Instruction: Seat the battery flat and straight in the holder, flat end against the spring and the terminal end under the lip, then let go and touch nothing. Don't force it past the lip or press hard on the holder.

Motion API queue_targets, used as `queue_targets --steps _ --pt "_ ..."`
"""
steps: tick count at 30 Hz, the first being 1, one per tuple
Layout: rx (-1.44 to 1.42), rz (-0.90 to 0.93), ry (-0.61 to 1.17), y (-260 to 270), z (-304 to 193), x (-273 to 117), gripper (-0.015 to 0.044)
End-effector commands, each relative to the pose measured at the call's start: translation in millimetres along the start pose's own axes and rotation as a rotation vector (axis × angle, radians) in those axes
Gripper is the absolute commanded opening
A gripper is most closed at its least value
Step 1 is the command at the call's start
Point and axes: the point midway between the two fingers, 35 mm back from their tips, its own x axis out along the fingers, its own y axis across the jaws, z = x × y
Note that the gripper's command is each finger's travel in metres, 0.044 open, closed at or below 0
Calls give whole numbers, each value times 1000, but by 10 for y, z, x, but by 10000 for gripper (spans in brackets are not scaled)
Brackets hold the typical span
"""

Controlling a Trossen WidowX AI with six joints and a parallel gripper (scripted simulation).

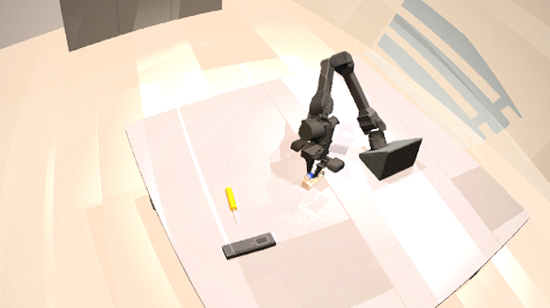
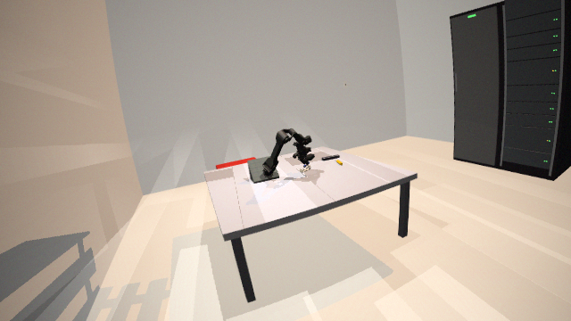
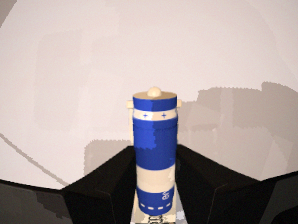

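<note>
"What is the gripper (image 1: 315,174) (image 3: 154,152) doing?"

"It's pinching the glossy blue-and-white cylindrical battery (image 1: 310,176) (image 3: 155,140), its rounded cream terminal showing."

"And the holder (image 1: 308,183)?"

"The pale, blocky holder is sitting beneath the battery on the smooth table (image 1: 281,276) (image 2: 285,201); I can't tell whether they're touching."
</note>
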Motion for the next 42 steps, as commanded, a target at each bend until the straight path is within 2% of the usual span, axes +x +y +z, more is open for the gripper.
queue_targets --steps 1,42 --pt "-2 6 -16 4 -26 20 62" --pt "-10 8 -219 -10 -168 114 62"
